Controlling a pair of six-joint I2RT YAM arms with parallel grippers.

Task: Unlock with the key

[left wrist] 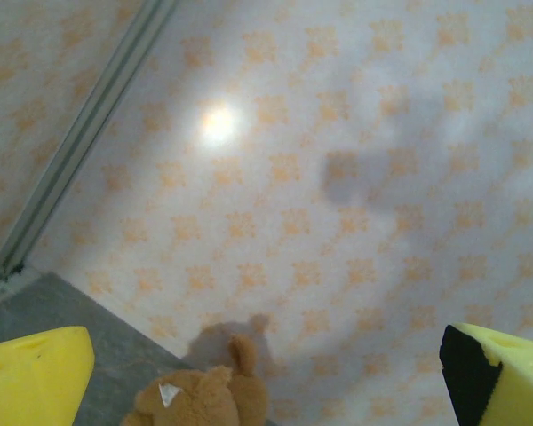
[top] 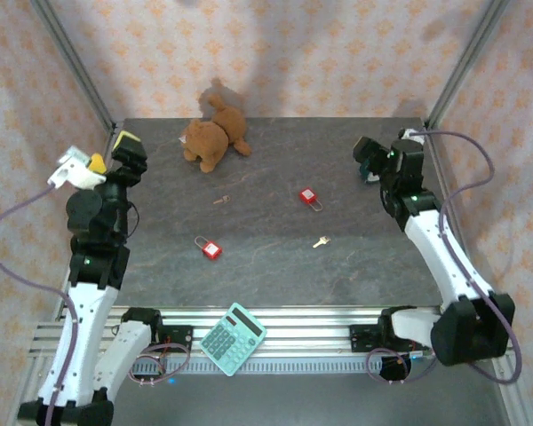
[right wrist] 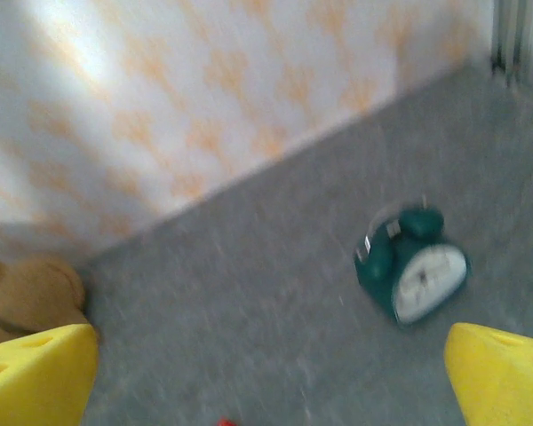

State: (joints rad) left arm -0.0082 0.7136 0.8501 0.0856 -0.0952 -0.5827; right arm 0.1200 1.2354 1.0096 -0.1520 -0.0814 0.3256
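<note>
Two red padlocks lie on the grey table: one right of centre, the other nearer and to the left. A pale key lies near the right padlock, and a darker key sits left of centre. My left gripper hovers over the table's left edge, open and holding nothing; it faces the back wall. At the far right my right gripper is also open and empty. A sliver of red shows at the bottom edge of the blurred right wrist view.
A brown teddy bear lies at the back, left of centre, to the right of the left gripper. A green alarm clock stands ahead of the right gripper. A teal calculator rests on the front rail. Patterned walls enclose three sides.
</note>
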